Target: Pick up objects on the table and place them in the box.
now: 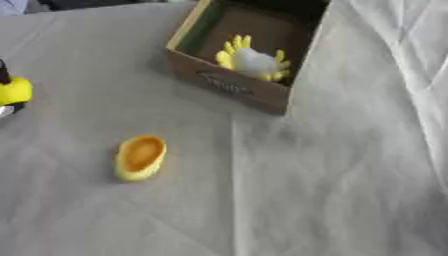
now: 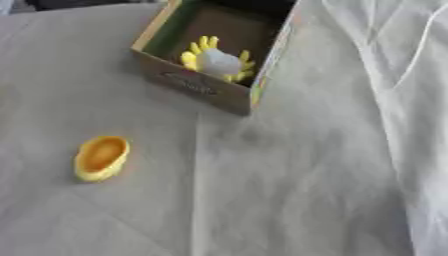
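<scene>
An open cardboard box [image 1: 229, 86] stands at the back of the table, a little right of the middle. A white lump ringed with yellow petal-like points [image 1: 253, 61] lies inside it. On the cloth in front, to the left, lies a yellow-orange hollow oval piece [image 1: 139, 157], open side up, with nothing touching it. At the left edge of the left eye view a rounded yellow thing [image 1: 14, 91] shows between a black part and a silver part. These look like my left hand [image 1: 3, 72], cut off by the edge. My right hand shows in neither view.
A creased white cloth [image 1: 332, 190] covers the table and rises in folds at the right [image 2: 411, 60]. Dark shapes lie beyond the far edge at the top left.
</scene>
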Available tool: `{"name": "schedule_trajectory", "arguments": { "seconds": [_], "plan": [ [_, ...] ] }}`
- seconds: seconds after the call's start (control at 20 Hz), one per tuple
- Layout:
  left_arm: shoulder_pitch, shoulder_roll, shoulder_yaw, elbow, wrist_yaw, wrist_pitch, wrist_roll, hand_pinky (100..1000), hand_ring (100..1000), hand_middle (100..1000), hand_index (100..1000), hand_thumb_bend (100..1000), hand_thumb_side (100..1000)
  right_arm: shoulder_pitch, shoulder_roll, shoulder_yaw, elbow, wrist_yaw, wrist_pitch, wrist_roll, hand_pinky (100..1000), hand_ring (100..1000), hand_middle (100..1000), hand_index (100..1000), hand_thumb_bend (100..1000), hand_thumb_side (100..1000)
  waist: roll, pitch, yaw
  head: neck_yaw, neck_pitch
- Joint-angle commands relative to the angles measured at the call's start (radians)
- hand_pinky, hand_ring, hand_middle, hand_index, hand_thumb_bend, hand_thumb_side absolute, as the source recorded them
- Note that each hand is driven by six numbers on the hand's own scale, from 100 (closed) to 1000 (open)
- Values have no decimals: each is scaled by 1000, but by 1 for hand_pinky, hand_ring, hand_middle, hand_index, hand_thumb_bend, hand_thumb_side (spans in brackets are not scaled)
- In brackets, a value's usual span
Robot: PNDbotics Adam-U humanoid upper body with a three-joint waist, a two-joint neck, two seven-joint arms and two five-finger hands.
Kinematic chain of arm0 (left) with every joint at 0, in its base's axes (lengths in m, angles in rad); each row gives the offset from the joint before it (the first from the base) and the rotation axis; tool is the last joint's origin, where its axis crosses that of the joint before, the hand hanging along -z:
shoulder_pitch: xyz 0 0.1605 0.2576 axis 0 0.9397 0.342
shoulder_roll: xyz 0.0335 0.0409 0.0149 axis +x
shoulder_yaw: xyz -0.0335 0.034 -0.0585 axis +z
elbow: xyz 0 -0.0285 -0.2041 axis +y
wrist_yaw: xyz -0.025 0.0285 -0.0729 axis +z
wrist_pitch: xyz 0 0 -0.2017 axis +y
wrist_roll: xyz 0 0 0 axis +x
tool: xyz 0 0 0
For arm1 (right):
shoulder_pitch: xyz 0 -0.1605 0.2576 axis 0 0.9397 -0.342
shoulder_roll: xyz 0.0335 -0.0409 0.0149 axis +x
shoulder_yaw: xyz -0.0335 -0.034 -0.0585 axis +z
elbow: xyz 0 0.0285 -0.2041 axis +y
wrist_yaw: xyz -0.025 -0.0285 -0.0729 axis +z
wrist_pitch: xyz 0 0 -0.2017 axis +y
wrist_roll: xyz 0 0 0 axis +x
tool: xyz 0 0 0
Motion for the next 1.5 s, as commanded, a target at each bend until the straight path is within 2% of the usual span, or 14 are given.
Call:
{"name": "schedule_trajectory", "arguments": {
  "seconds": [0.05,0.4,0.8,0.9,0.95,1.0,1.2,1.4,1.5],
  "plan": [
    [-36,52,-3,-83,58,-10,-26,502,393,381,472,428,100,-5,-27,-4,-16,-3,3,-6,891,1000,678,871,100,574,2,-33,5,-1,6],
    [-122,18,-52,-231,144,-30,-106,510,411,401,488,430,100,2,-31,-8,-16,-3,5,-14,891,1000,679,871,100,577,12,-44,6,7,20],
    [-249,-119,-76,-281,200,-20,-151,522,418,410,494,345,100,-10,-26,-12,-16,-13,6,-28,890,1000,682,870,100,584,19,-50,-14,21,14],
    [-281,-157,-78,-277,194,-16,-152,528,422,415,499,337,100,-26,-23,-11,-16,-21,4,-31,890,1000,684,869,100,588,25,-46,-33,30,4],
    [-295,-175,-80,-277,190,-18,-150,528,422,419,499,337,100,-34,-22,-10,-16,-26,4,-33,889,1000,686,869,100,677,28,-43,-44,35,1],
    [-309,-192,-80,-275,193,-24,-149,529,422,418,502,314,100,-45,-20,-9,-16,-31,3,-33,889,1000,686,869,100,590,33,-40,-58,44,-3],
    [-375,-264,-51,-239,123,12,-102,544,438,443,527,335,100,-98,-11,6,-16,-57,4,-26,889,1000,687,869,100,593,55,-21,-125,83,-22],
    [-429,-323,-15,-173,-3,58,12,562,463,465,558,376,100,-159,6,36,-16,-90,11,4,888,1000,688,869,100,595,80,2,-203,150,-53],
    [-451,-348,-2,-126,-72,79,76,576,474,476,572,357,100,-183,16,49,-16,-106,17,23,889,1000,687,869,100,594,92,12,-238,182,-65]
  ]
}}
